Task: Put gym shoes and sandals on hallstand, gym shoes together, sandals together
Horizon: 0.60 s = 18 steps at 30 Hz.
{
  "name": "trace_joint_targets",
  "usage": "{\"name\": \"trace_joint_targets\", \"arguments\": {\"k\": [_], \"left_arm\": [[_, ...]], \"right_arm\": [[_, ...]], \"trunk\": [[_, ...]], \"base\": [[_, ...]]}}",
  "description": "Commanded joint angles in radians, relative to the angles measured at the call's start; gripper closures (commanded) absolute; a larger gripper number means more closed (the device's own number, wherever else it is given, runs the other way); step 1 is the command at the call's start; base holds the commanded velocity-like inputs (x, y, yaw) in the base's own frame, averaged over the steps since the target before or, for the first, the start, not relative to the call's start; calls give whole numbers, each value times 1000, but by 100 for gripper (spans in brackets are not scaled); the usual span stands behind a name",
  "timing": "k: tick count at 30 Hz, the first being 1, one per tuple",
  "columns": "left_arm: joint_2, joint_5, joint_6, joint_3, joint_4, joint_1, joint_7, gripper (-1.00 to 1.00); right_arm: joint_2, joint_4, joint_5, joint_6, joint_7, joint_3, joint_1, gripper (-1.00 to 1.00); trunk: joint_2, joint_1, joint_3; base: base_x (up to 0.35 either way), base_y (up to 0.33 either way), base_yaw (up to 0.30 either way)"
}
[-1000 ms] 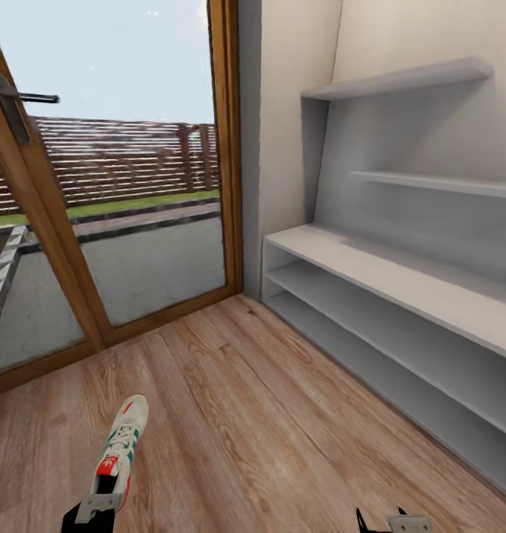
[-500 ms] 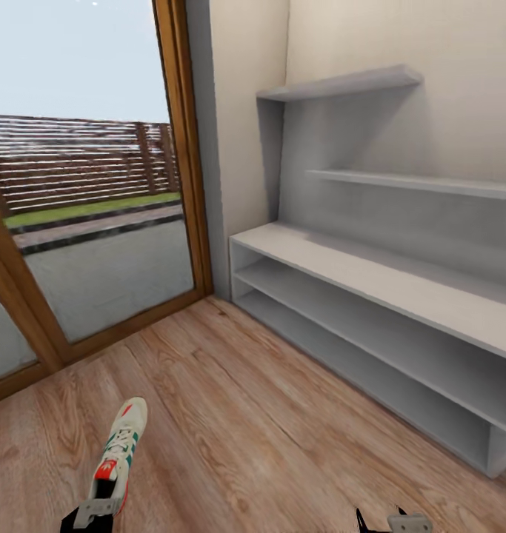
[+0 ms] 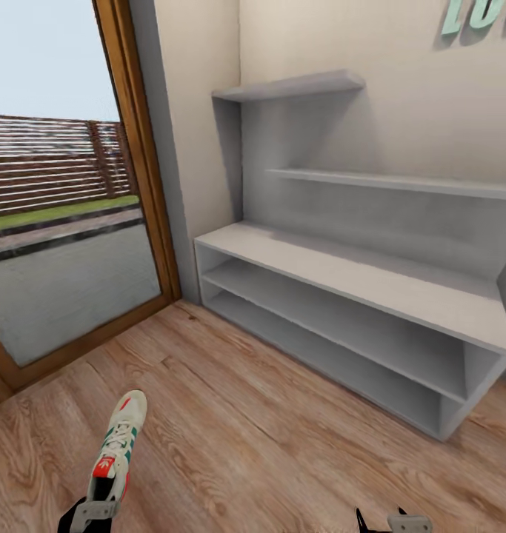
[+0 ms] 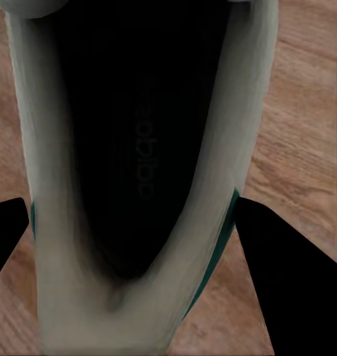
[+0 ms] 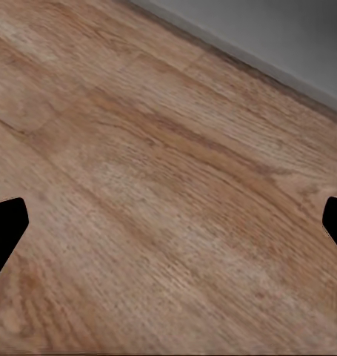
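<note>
The left gripper [image 3: 93, 511] was clamped on the heel of one gym shoe [image 3: 118, 447], its fingers pressed to either side of the collar. The shoe was carried clear of the corridor floor [image 3: 267, 437], well short of the hallstand [image 3: 341, 275] and off toward its door-side end. Judged risk: the heel-only hold left the toe cantilevered forward, so a swing toward the hallstand could pivot or drop the shoe, or knock its toe against a shelf edge. The shoe was cream-white with green stripes, a red tongue patch and white laces. The right gripper [image 3: 390, 522] stood spread apart, holding nothing.
</note>
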Motion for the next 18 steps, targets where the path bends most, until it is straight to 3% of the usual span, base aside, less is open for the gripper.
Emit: {"name": "trace_joint_targets", "arguments": {"k": [1, 18], "left_arm": [[0, 5, -2, 6, 0, 0, -9, 100], [-7, 4, -2, 6, 1, 0, -10, 100]], "right_arm": [[0, 1, 5, -3, 0, -2, -1, -100], [0, 2, 5, -3, 0, -3, -1, -100]], "trunk": [[0, 0, -1], [0, 0, -1]], "base": [[0, 0, -300], [0, 0, -300]]}}
